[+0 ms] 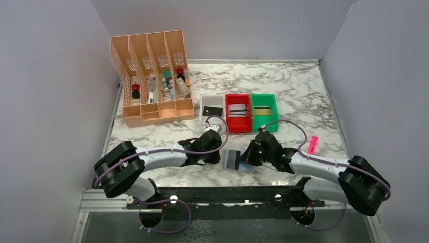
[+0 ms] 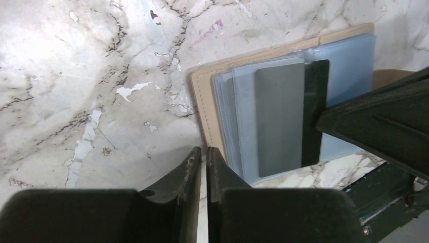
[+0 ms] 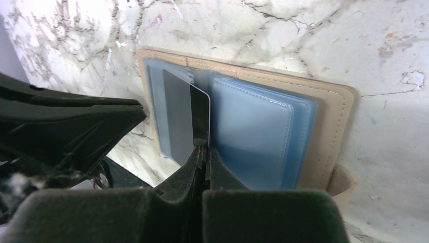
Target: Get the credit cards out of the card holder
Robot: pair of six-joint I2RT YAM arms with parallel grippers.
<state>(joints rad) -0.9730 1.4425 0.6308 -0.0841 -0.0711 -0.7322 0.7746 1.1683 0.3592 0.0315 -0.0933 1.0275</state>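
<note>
The card holder [image 1: 244, 163] lies open on the marble between my grippers, with blue-grey panels and a tan border [image 2: 202, 96] [image 3: 263, 131]. A silver-grey credit card with a black stripe [image 2: 281, 119] [image 3: 182, 114] sticks partly out of its left panel, also seen from above [image 1: 231, 160]. My right gripper [image 3: 206, 149] [image 1: 249, 156] is shut on this card's near edge. My left gripper [image 2: 204, 152] [image 1: 218, 155] is shut and empty, its tips at the holder's tan left edge. Other cards lie in the bins: a black one [image 1: 212, 110], a silver-grey one [image 1: 237, 110] and a gold-and-dark striped one [image 1: 261, 110].
White [image 1: 206, 99], red [image 1: 227, 123] and green [image 1: 274, 101] bins stand in a row behind the holder. An orange slotted organizer [image 1: 152, 76] stands at the back left. A pink marker [image 1: 312, 144] lies behind my right arm. Grey walls enclose the table.
</note>
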